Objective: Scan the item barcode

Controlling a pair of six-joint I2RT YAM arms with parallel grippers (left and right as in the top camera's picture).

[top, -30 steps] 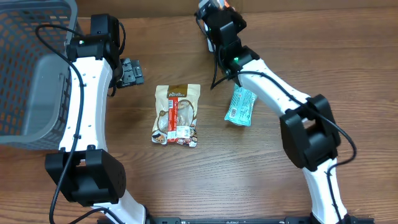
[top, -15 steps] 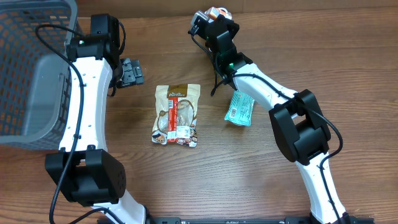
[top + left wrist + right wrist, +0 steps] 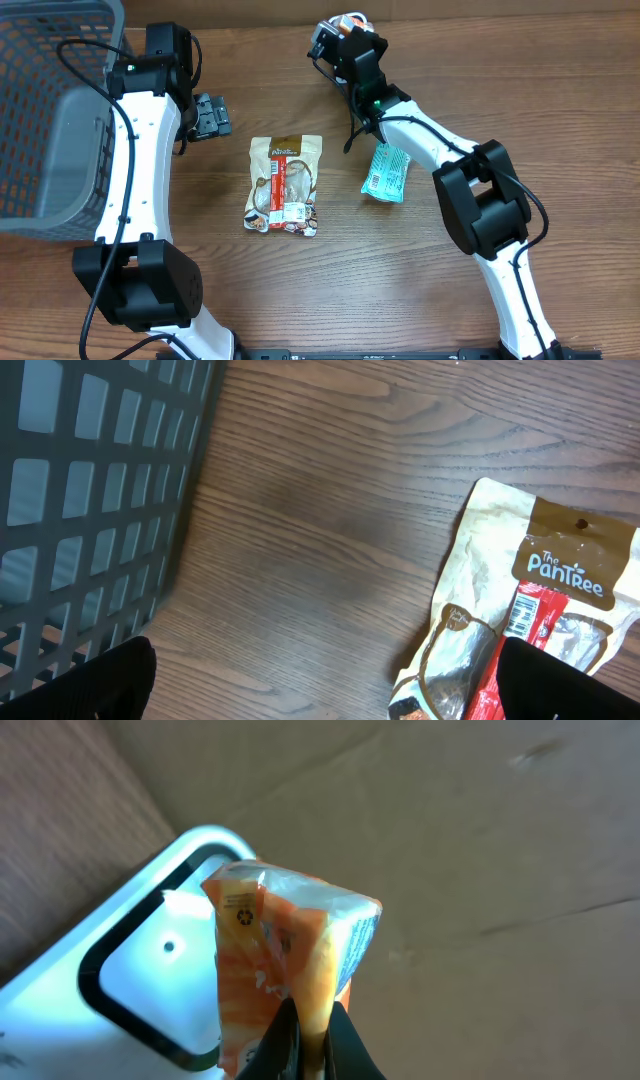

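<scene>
My right gripper [image 3: 312, 1015] is shut on the lower edge of an orange snack packet [image 3: 280, 940], held upright in the right wrist view. Just behind the packet is a white scanner [image 3: 140, 970] with a black-rimmed window. From overhead, the right gripper [image 3: 342, 35] and the orange packet [image 3: 351, 19] are at the table's far edge. My left gripper [image 3: 211, 115] hangs open over bare wood, left of a beige Pantree pouch [image 3: 285, 185]. That pouch [image 3: 520, 610] lies under the right fingertip [image 3: 575, 685] in the left wrist view.
A grey mesh basket [image 3: 50, 110] stands at the far left, and its wall [image 3: 90, 490] fills the left of the left wrist view. A teal packet [image 3: 387, 172] lies flat beside the right arm. Brown cardboard [image 3: 480, 850] backs the scanner.
The right arm has lowered and turned its wrist at the far edge, keeping the orange packet in overhead view. The left arm and the items on the table have not moved.
</scene>
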